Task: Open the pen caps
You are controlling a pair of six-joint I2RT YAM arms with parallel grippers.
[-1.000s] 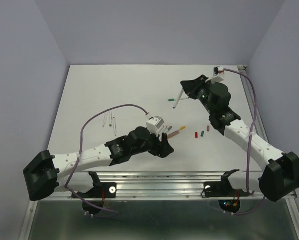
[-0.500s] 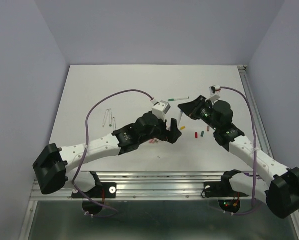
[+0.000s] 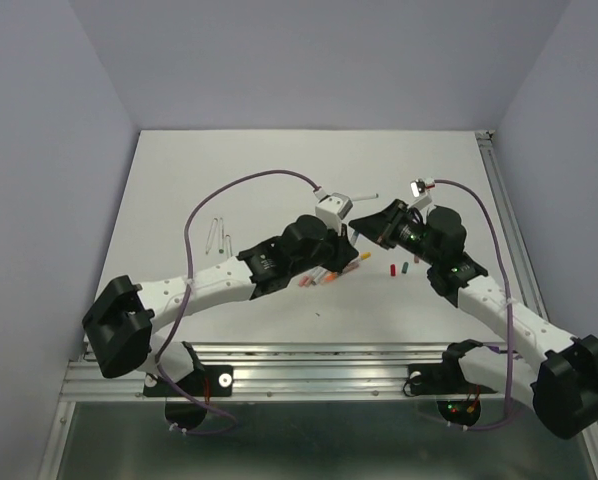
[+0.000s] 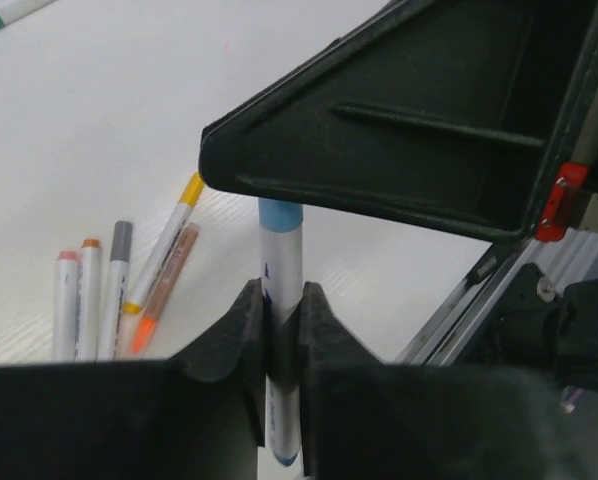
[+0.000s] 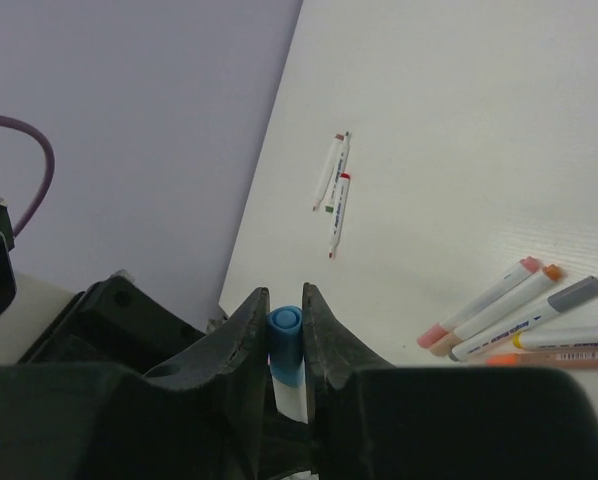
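Observation:
A whitish pen with a blue pen cap is held in the air between both arms, above the table's middle. My left gripper is shut on the pen's barrel. My right gripper is shut on the blue cap, which still sits on the barrel. In the top view the left gripper and the right gripper meet tip to tip, and part of the pen shows between them. Loose caps, a red one and a green one, lie on the table to the right.
Several capped pens lie side by side on the table under the left arm, also seen as the pens in the right wrist view. Two or three bare pens lie at the left. A green-tipped pen lies behind the grippers.
The right gripper carried the pen from the back right to the middle. The left gripper rose a little and shut on the barrel.

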